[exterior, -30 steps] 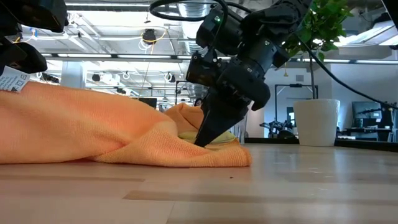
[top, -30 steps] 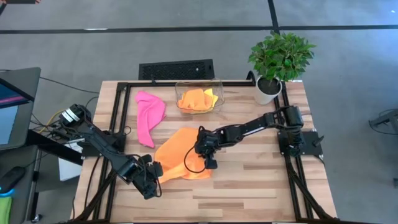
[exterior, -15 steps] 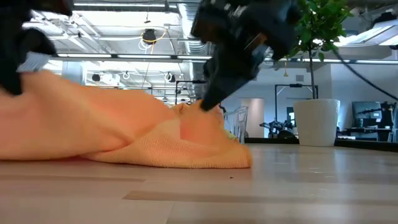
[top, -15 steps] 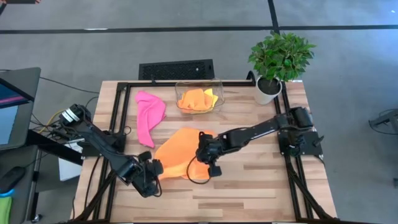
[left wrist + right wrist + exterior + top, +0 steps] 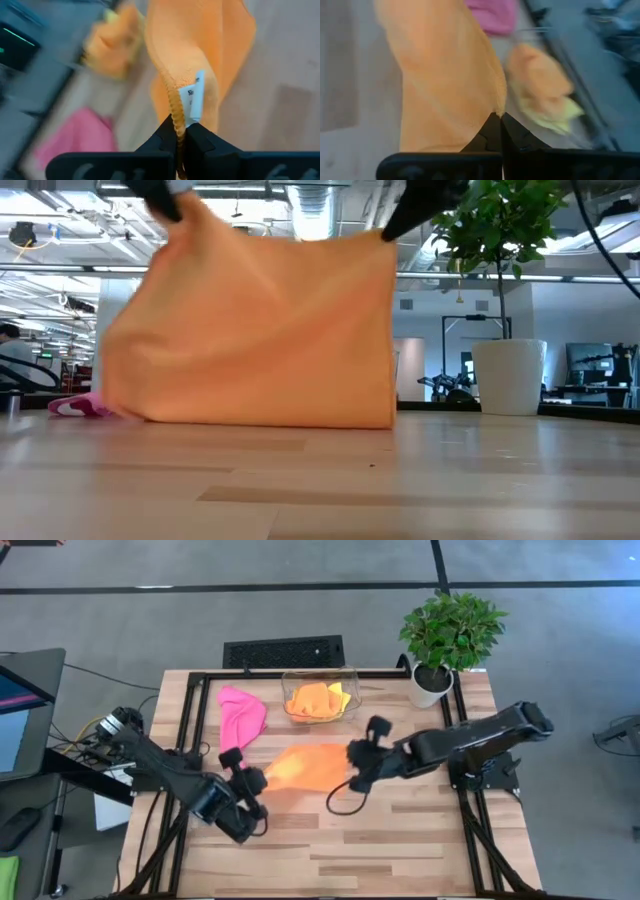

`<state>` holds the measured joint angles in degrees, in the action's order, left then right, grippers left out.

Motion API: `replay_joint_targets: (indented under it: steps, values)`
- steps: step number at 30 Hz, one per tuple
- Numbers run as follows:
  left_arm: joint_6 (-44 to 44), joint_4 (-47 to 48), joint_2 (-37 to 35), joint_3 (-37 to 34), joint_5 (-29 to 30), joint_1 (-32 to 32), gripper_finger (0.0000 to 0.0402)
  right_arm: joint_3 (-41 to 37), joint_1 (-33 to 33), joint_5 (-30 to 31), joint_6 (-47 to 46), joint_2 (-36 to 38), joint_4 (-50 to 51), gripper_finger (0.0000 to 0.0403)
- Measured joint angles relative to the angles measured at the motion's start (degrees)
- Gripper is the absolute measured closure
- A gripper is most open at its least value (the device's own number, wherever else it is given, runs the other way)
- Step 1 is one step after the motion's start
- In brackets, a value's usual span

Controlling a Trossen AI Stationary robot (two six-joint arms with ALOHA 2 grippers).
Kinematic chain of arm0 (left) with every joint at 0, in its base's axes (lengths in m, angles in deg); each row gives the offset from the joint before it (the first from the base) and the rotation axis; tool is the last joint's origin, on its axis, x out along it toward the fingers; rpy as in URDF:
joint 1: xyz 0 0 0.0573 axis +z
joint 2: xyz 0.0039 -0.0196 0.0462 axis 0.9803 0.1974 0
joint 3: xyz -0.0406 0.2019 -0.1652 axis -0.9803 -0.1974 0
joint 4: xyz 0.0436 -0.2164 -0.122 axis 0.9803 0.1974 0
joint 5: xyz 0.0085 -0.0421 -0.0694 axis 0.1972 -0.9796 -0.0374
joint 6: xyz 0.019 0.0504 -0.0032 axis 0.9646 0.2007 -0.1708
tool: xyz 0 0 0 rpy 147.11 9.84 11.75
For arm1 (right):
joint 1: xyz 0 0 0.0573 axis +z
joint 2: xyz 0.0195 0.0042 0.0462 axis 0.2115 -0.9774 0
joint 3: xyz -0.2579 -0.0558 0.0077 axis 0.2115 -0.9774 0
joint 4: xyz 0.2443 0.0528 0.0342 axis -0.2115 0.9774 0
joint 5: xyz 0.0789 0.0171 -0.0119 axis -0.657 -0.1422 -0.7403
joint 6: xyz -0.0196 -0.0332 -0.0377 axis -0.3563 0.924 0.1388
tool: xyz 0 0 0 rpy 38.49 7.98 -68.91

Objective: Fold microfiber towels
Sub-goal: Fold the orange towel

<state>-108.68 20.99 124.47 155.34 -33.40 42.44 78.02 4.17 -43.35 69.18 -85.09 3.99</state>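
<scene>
Here, both grippers were clamped on the top edge of one orange towel (image 5: 310, 766), holding it up over the middle of the wooden table (image 5: 420, 830) so that it hung like a curtain. The left gripper (image 5: 252, 783) pinched one upper corner, next to the small white label (image 5: 196, 97); the right gripper (image 5: 357, 768) pinched the other. The cloth looked light and limp, sagging between the two holds, so it would likely drape and crease wherever it was laid rather than keep a shape. Corners and hemmed edges seemed the sensible places to grip, since the middle would only bunch.

The low view showed what the overhead one could not: the towel's bottom edge (image 5: 270, 420) appeared to touch or nearly touch the tabletop, with the sheet spread fairly flat. From above, the pink towel (image 5: 241, 725) lay crumpled just beside the hanging one, toward the back left, and the clear bin (image 5: 320, 695) at the back held an orange and a yellow towel. The wrist views showed each pair of fingers shut tight on the hem.
</scene>
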Motion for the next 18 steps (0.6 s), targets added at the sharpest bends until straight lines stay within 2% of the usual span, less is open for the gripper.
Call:
replay_joint_targets:
  steps: [10,14,18]
  values:
    - [16.72,3.63,-0.02,10.13,13.75,11.79,0.0401,-0.05,-2.8,15.0,-0.62,8.97,4.22,0.0399]
    - [23.53,3.53,0.0,13.3,16.98,16.09,0.0401,-0.07,-4.17,17.04,1.79,11.99,4.41,0.0397]
    - [27.76,3.34,0.0,16.21,18.59,16.84,0.0401,-0.07,-2.58,17.05,2.21,14.63,5.24,0.0399]
